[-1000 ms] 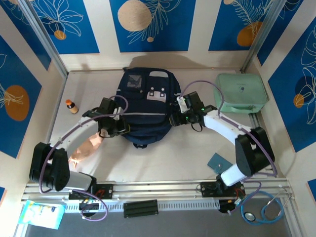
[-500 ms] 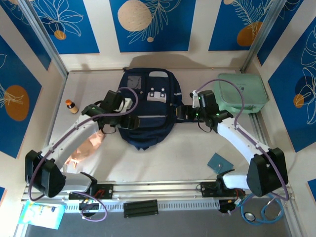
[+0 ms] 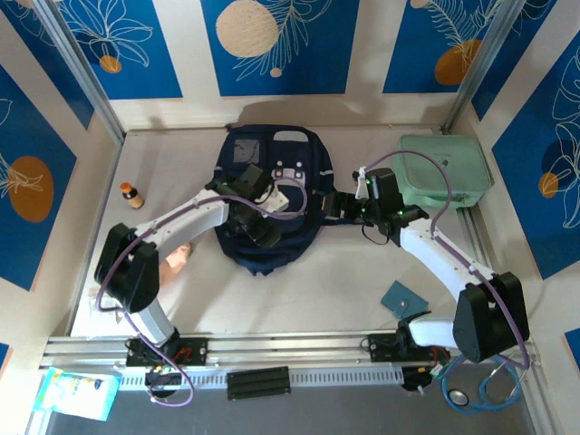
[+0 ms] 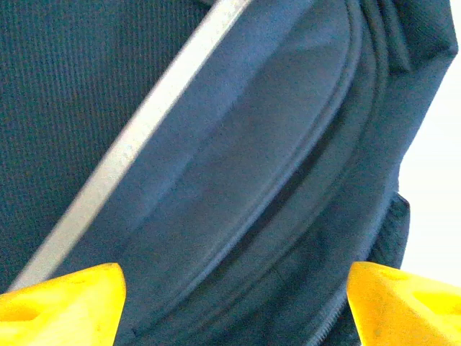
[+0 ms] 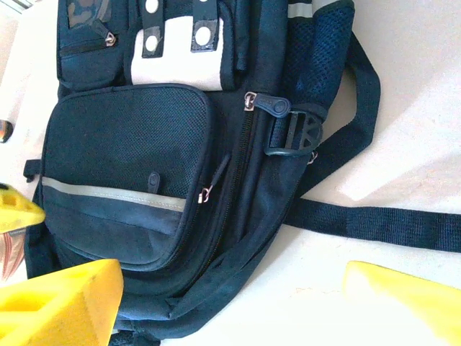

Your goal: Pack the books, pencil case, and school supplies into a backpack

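While both claws stand wide open with nothing in them, nearest the arm bases a small teal booklet lies flat on the tabletop, beside the right arm's base and well apart from the bag. A pinkish item sits half under the left arm, can't tell what it is.

Mid-tabletop is the navy backpack, lying flat, front side up. It has pale grey patches, a thin light stripe across the front pocket, and dark straps.

The left claw is over the lower front of the bag. The left wrist view is a close-up: yellow fingertips far apart, stripe and a curved zip seam between them. Whether they touch the fabric, can't tell.

The right claw is just beside the bag's right side, pointing at it. The right wrist view gives detail too small from above: zip pulls, a buckle, a strap trailing over the tabletop. Its yellow fingers are spread wide.

Farther back are an orange-capped bottle left of the bag and a mint-green case at far right.
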### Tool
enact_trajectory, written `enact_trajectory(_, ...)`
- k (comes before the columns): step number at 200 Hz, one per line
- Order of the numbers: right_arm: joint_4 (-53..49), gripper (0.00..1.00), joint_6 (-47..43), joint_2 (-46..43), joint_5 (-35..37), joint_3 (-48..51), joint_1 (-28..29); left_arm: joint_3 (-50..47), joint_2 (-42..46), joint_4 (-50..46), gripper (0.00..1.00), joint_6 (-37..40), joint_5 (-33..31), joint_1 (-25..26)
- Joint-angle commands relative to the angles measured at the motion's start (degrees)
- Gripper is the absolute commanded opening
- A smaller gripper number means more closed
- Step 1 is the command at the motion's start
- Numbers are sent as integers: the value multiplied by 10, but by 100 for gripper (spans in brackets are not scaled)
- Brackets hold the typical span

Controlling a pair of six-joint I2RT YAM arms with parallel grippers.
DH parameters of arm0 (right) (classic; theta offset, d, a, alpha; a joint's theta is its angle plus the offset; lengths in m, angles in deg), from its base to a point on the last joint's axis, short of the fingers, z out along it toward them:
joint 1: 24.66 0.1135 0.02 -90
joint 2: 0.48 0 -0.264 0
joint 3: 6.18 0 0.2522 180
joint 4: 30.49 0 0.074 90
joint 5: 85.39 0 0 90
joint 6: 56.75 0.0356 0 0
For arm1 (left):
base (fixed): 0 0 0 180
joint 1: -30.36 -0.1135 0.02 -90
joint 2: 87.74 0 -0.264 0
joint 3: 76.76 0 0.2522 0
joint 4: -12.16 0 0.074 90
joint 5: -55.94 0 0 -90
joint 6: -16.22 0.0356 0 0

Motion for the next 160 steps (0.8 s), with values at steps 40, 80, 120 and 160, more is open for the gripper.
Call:
enact_trajectory(40, 3, 80, 24, -8, -9, 5, -3, 32, -62, -21, 73, 110, -72, 5)
enact_trajectory(80, 5, 80, 30, -6, -10, 5, -5, 27, -83, -1, 72, 169, -64, 6)
enact_trajectory(120, 6, 79, 37, -7, -16, 8, -12, 20, -82, 49, 57, 183, -112, 6)
enact_trajectory(160, 25, 79, 53, -7, -32, 24, -23, 28, -52, 36, 21, 179, -87, 6)
